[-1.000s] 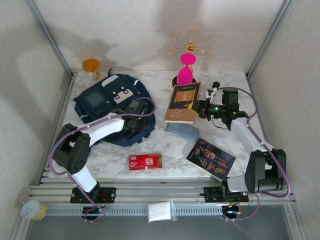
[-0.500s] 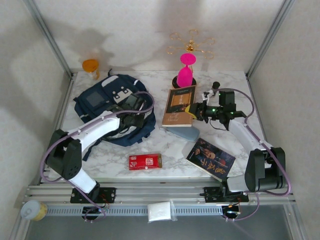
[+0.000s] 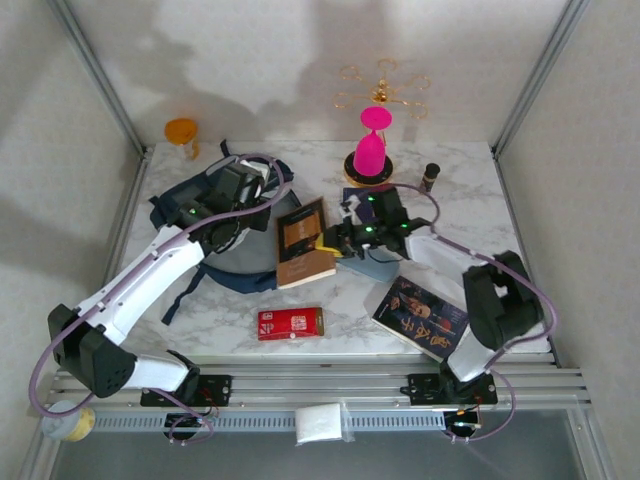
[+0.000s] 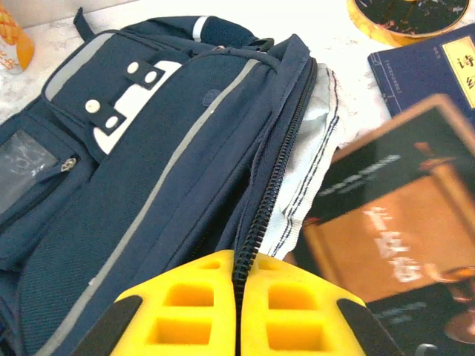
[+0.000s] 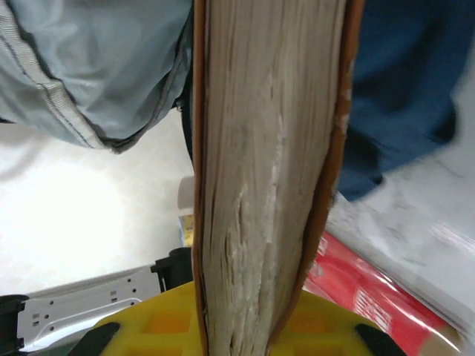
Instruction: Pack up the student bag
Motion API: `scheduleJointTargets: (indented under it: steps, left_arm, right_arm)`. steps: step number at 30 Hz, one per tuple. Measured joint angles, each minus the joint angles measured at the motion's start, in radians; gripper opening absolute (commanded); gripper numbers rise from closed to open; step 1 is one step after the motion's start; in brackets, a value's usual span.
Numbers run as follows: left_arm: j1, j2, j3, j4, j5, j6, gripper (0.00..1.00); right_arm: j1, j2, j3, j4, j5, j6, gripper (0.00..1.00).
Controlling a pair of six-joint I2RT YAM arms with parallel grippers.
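The navy student bag (image 3: 190, 215) lies at the back left, and its zip opening faces right. My left gripper (image 3: 266, 198) is shut on the bag's zipper edge (image 4: 276, 159), the yellow fingers (image 4: 185, 304) pinching the teeth and holding the flap up, so the grey lining (image 4: 312, 148) shows. My right gripper (image 3: 332, 241) is shut on a brown book (image 3: 303, 243) and holds it tilted just right of the opening. In the right wrist view the book's page edge (image 5: 267, 170) rises from between that gripper's (image 5: 261, 300) fingers, with the bag's grey lining (image 5: 96, 67) to its left.
A red packet (image 3: 290, 323) lies front centre, and a dark-covered book (image 3: 421, 318) front right. A light-blue pencil case (image 3: 368, 266) sits under the right arm. A pink goblet (image 3: 370, 145), small dark bottle (image 3: 431, 176) and orange cup (image 3: 182, 133) stand at the back. A blue book (image 4: 434, 67) lies beside the bag.
My right gripper has carried the brown book left, from the table's middle to the bag's opening. My left gripper has closed on the bag's edge and moved up.
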Motion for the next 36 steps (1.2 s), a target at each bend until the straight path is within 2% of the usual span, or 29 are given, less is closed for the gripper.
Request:
scheduleJointTargets:
  steps: [6,12,20,23,29,32,36]
  left_arm:
    - [0.0,-0.022,-0.004,-0.015,-0.001,0.023,0.0]
    - [0.001,-0.152,-0.124,0.045,0.001,0.026,0.0]
    - [0.018,-0.175,-0.165,0.099,0.003,0.011,0.0]
    - [0.025,-0.175,-0.177,0.11,0.002,0.003,0.0]
    - [0.037,-0.174,-0.179,0.127,0.002,-0.004,0.0]
    - [0.045,-0.175,-0.179,0.134,0.005,-0.005,0.0]
    - [0.052,-0.174,-0.179,0.137,0.019,-0.005,0.0]
  right_arm:
    - [0.061,0.23,0.198,0.121,-0.023,0.058,0.0]
    - [0.081,0.501,0.48,0.119,-0.027,0.044,0.03]
    - [0.109,0.761,0.831,-0.032,-0.008,-0.041,0.15]
    - [0.119,0.811,0.912,-0.07,0.015,-0.072,0.26]
    - [0.129,0.818,0.957,-0.176,0.101,-0.165,0.53]
    - [0.129,0.761,0.881,-0.201,0.172,-0.212,0.55]
    - [0.135,0.604,0.669,-0.195,0.241,-0.22,0.58]
